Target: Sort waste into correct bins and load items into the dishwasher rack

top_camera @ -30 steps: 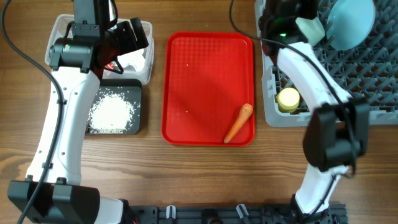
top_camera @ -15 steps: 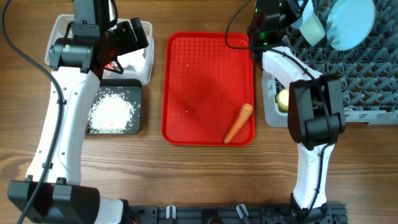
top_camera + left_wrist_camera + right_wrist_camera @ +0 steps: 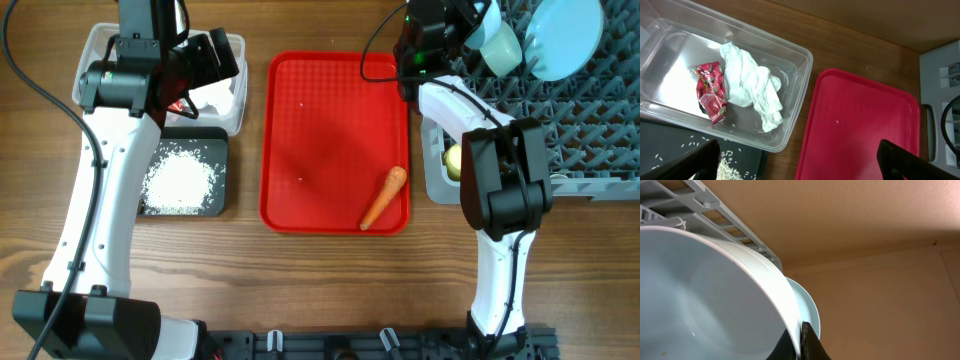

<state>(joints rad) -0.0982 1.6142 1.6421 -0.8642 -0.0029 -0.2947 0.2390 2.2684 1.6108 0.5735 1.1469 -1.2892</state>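
Note:
My right gripper (image 3: 801,330) is shut on the rim of a pale blue-green bowl (image 3: 710,295), held tilted over the grey dishwasher rack (image 3: 590,110) at its back left corner. The bowl (image 3: 500,45) hangs beside the light blue plate (image 3: 565,35), which stands in the rack. A yellow cup (image 3: 455,160) peeks out behind my right arm. An orange carrot (image 3: 385,197) lies on the red tray (image 3: 330,110). My left gripper (image 3: 797,167) stands open above the clear tub (image 3: 795,65), which holds the red wrapper (image 3: 710,90) and the white tissue (image 3: 752,85). Rice (image 3: 180,180) fills the black tray (image 3: 220,195).
The red tray lies between the bins and the rack, with a few stray rice grains on it. My right arm (image 3: 500,170) crosses the rack's left edge. Bare wooden table runs along the front.
My right arm has swung its elbow left and in over the rack's edge, with the bowl still in its grip. The left arm has not moved.

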